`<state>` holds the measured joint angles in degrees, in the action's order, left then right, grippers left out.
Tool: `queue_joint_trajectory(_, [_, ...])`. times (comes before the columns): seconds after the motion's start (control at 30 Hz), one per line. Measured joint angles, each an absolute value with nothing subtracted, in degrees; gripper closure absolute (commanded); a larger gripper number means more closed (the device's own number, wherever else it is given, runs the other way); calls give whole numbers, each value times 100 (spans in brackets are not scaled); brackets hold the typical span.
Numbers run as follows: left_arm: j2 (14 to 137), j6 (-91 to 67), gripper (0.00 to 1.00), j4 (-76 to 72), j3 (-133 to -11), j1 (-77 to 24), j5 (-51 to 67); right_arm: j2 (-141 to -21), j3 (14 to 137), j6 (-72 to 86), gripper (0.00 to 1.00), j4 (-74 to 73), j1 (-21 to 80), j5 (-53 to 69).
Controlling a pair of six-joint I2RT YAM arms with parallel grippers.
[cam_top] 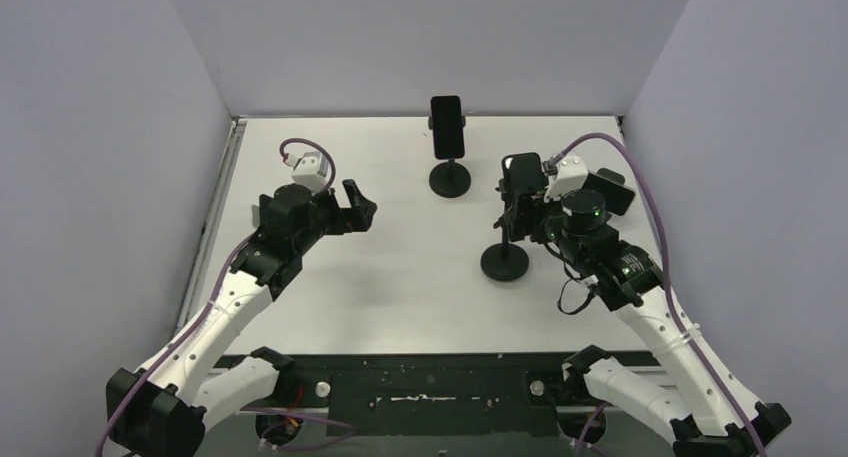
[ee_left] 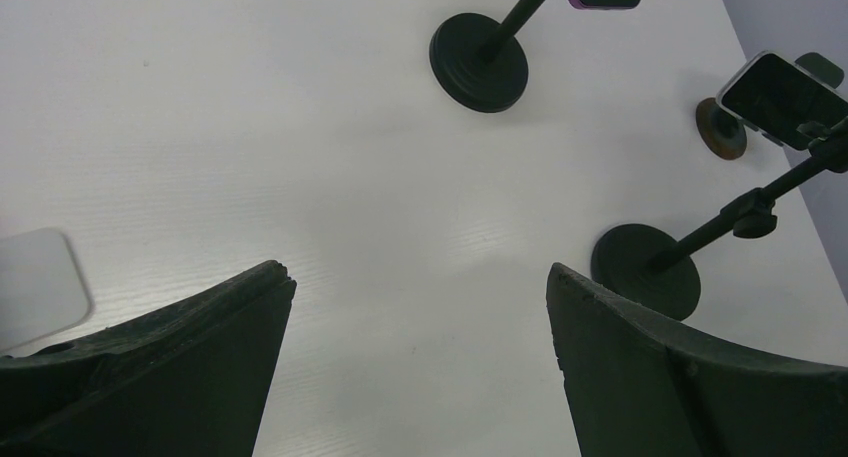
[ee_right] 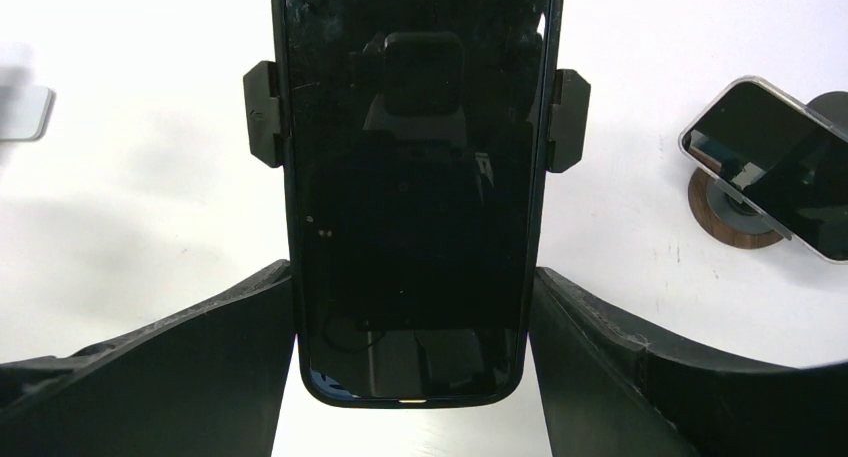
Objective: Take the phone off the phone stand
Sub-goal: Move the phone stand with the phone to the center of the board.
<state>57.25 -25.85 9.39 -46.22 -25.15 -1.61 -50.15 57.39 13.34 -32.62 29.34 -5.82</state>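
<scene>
Right gripper [ee_right: 412, 277] pinches the phone [ee_right: 410, 177] by its two long edges, low on the case. Phone sits upright, clamped in the phone stand [ee_right: 262, 112]. Left gripper [ee_left: 415, 272] hangs spread wide above the table [ee_left: 250, 127], holding nothing.

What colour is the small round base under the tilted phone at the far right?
Brown, like wood. The base shows best in the right wrist view.
</scene>
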Motion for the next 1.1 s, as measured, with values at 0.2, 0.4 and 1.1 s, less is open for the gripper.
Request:
queue_joint_trajectory(0.2, [5730, -2576, 3, 910, -4622, -2534, -5, -4801, 5518, 1245, 49, -3258, 2934, -491])
queue_joint_trajectory(0.4, [5730, -2567, 3, 580, -4595, -2714, 591, -4552, 5310, 1258, 46, -3277, 2934, -438])
queue_joint_trajectory(1.1, [7666, -4027, 3, -1232, -6252, -4449, 1098, -3916, 4928, 1288, 41, -3369, 2936, -336])
